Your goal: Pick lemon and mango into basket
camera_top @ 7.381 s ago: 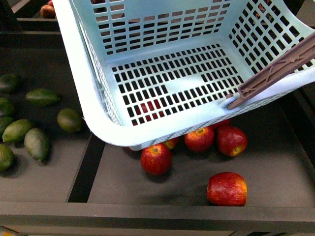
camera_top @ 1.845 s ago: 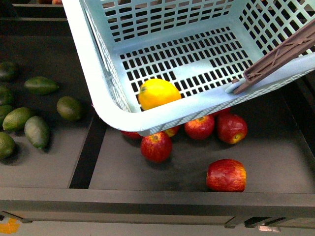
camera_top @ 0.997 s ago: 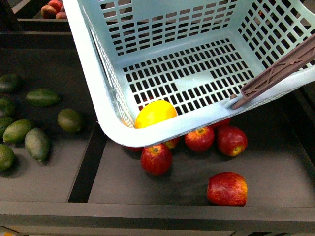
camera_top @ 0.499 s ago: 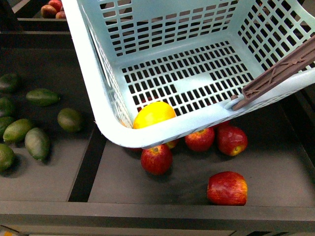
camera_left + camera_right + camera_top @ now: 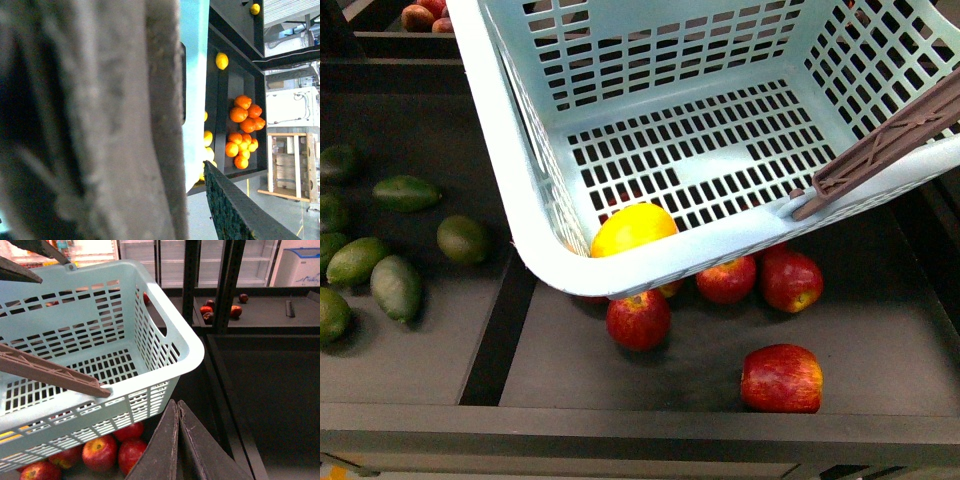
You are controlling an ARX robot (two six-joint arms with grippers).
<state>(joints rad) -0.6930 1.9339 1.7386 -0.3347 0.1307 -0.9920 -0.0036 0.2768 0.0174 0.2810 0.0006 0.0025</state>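
1. Dark shelf (image 5: 880,330): spans the lower part of the front view, with a divider running between its left and right sections.
2. Basket (image 5: 535,240): aqua, with slotted walls, tilted and raised above the right section. Its brown handle (image 5: 885,150) lies across the right-hand rim.
3. Left claw (image 5: 100,120): a blurred grey mass fills the left wrist view beside the basket wall. Whether it is open or closed cannot be determined.
4. Right claw (image 5: 176,405): fingers pressed together with nothing between them, positioned just outside the basket's near wall.
5. Green fruits (image 5: 396,287): scattered over the left section.
6. Red apples (image 5: 638,318): several on the right section, all but the front one partly or wholly under the basket.
7. Lemon (image 5: 633,228): inside the basket, resting on the slotted floor in the lowest corner, against the near wall.
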